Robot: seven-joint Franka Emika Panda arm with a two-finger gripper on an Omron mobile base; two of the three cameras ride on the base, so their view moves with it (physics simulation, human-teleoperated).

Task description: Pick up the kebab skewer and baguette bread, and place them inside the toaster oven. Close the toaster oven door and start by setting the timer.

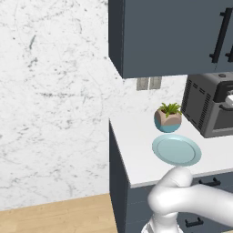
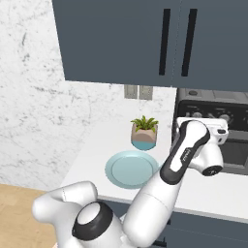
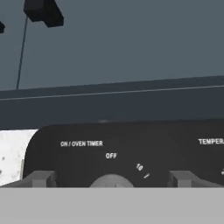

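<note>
Left base view: toaster oven (image 1: 210, 109) sits at the right edge on the tabletop (image 1: 136, 141), plate (image 1: 176, 149) bare, so the food's probably already inside. Right base view: arm reaches up at the oven's front. Hand view: hand (image 3: 111, 178) spread wide, fingers flanking the timer knob (image 3: 111, 181) at bottom center, lined up to turn it off OFF.

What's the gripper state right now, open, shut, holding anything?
Gripper: open, holding nothing, fingertips either side of the timer knob on the toaster oven.
</note>
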